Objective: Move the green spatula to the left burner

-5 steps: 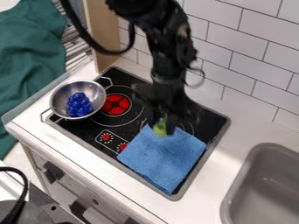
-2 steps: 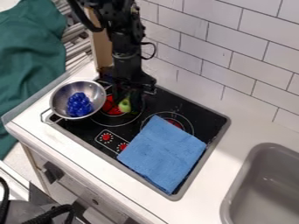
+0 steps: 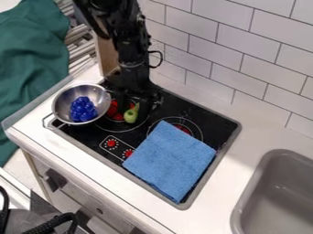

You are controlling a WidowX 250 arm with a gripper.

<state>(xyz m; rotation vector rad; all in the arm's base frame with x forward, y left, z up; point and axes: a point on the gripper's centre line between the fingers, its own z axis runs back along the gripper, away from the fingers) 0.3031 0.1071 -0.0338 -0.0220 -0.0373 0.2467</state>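
Black gripper [image 3: 133, 103] hangs low over the left burner [image 3: 114, 111], whose red centre is partly hidden behind it. Just below the gripper, a small green piece, the visible part of the spatula [image 3: 131, 114], stands out against the burner's front right part. Its narrow upper end points up toward the gripper. Whether the green piece rests on the burner or hangs slightly above it, I cannot tell.
A metal colander [image 3: 63, 101] holding a dark blue bunch [image 3: 83, 109] stands close on the left. A blue cloth [image 3: 170, 161] covers part of the right burner. The tiled wall [image 3: 256, 68] rises behind, and a grey sink [image 3: 275, 192] is at right.
The gripper has moved left from above the cloth to the left burner, and the green piece travelled with it. Since the middle frame both have shifted slightly, with more green showing.
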